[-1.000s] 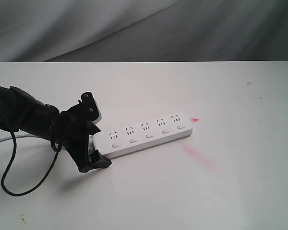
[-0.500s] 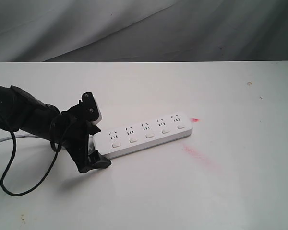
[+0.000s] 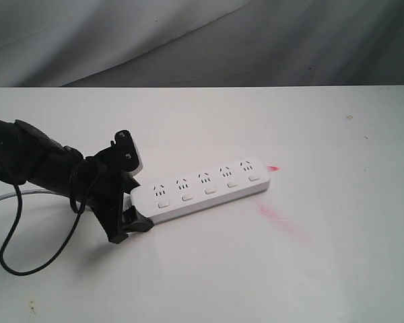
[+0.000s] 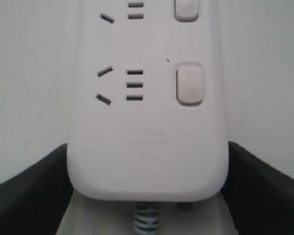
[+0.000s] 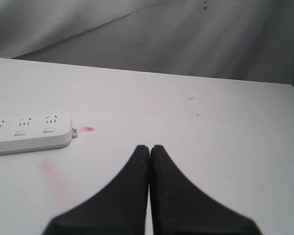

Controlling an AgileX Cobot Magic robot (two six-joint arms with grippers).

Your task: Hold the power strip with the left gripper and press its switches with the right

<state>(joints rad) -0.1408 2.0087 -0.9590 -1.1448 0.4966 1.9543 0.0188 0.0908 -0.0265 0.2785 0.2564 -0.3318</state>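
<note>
The white power strip point(image 3: 202, 188) lies slantwise on the white table, its row of switches point(image 3: 209, 190) on the near side of the outlets. My left gripper point(image 3: 136, 195) straddles the strip's cord end, one black finger point(image 4: 34, 191) against each long side, closing on it. The left wrist view shows that rounded end point(image 4: 147, 122), two switches point(image 4: 189, 85) and the grey cord sleeve point(image 4: 147, 220). My right gripper point(image 5: 150, 147) is shut and empty, out of the exterior view, well away from the strip's far end point(image 5: 29, 129).
A pink smear point(image 3: 279, 219) and a small red mark point(image 3: 273, 167) stain the table near the strip's far end. A thin black cable loop point(image 3: 13, 249) hangs from the left arm. Grey cloth point(image 3: 202, 40) hangs behind the table.
The left gripper's near jaw has edged in a little against the strip's side. The strip itself has not moved.
</note>
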